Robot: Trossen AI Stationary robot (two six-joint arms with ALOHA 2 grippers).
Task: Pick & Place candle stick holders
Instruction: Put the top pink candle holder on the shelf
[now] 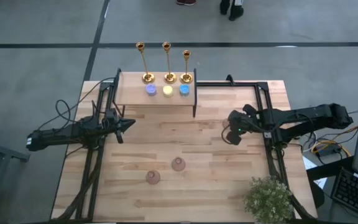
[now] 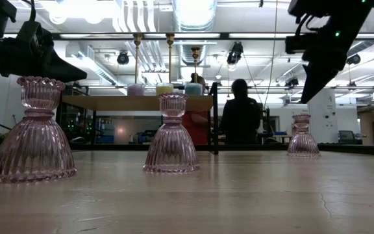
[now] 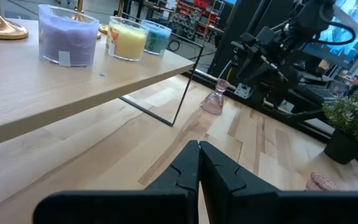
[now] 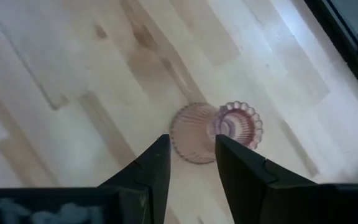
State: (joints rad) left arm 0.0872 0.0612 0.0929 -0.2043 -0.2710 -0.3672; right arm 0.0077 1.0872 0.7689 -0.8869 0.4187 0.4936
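Nearest, two pink holders [image 1: 152, 177] stand towards 6 o'clock on the desk [image 1: 216, 193], far from both arms. The coming move turns on a third pink holder [image 4: 213, 130] towards 3 o'clock. It stands upright, long axis vertical, almost straight under the right tool [image 4: 191, 142], a little ahead of the tips. That tool hangs above it with fingers parted and nothing held, pointing steeply down, so a descent with a slight reach forward looks needed. The left tool [image 3: 199, 149], near 9 o'clock, is pressed closed and empty above the desk, much farther from that holder. At 12 o'clock, on the shelf [image 1: 129, 96], stand the three gold candlesticks [image 1: 166, 62].
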